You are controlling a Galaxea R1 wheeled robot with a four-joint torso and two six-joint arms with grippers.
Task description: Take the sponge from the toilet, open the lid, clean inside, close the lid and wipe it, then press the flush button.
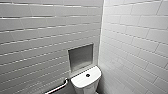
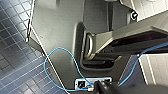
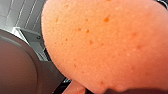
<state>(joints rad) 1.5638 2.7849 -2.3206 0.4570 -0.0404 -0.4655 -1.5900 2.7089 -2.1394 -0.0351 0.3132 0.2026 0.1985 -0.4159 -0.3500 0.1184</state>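
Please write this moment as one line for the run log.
sponge: close at right wrist, likely held | flush button: on tank cover | wall niche: above tank cover | grab bar: beside toilet

Head view: glossy white ceramic wall tiles (image 1: 37, 25) all around, each one catching streaks of light. Down at five o'clock sits the white glossy ceramic toilet (image 1: 86, 81), its tank cover smooth and shiny. At twelve o'clock from the tank, a recessed grey metal niche (image 1: 80, 57) with a dull satin finish. At seven o'clock, a polished metal grab rail (image 1: 60, 86), gleaming. Right wrist: the orange-red foam sponge (image 3: 107, 42), matt, rough, pitted with pores. Left wrist: shiny dark blue square floor tiles (image 2: 15, 67) and a smooth blue plastic-sheathed cable (image 2: 59, 48).
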